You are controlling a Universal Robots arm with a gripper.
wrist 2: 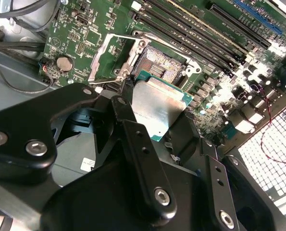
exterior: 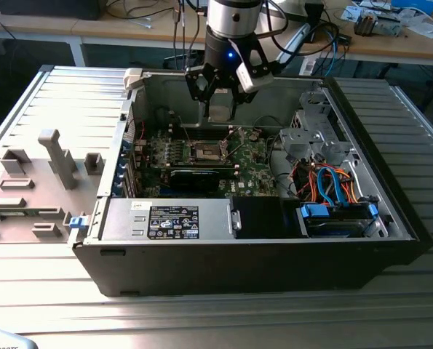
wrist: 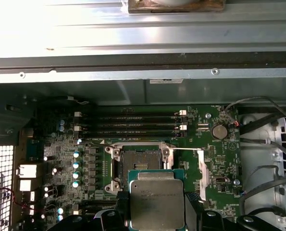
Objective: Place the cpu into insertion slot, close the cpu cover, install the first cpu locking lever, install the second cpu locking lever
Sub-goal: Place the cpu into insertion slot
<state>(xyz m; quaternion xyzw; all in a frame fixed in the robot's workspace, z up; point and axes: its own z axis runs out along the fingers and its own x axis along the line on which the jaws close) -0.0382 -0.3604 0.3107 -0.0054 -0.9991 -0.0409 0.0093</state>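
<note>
Robot hand [exterior: 220, 109] clamped on cpu [wrist: 157, 204]; cpu held clear above insertion slot [wrist: 143, 163]; slot open, contacts bare; inside computer case [exterior: 201, 265].

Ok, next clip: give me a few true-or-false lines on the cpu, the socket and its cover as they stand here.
1. The gripper holds the cpu between its fingers. True.
2. The cpu is seated in the insertion slot. False: it is held clear of the slot, whose contact field lies bare.
3. The cpu cover is closed over the slot. False: it is swung open to one side, with green motherboard showing through its window.
4. Long memory slots run alongside the insertion slot. True.
</note>
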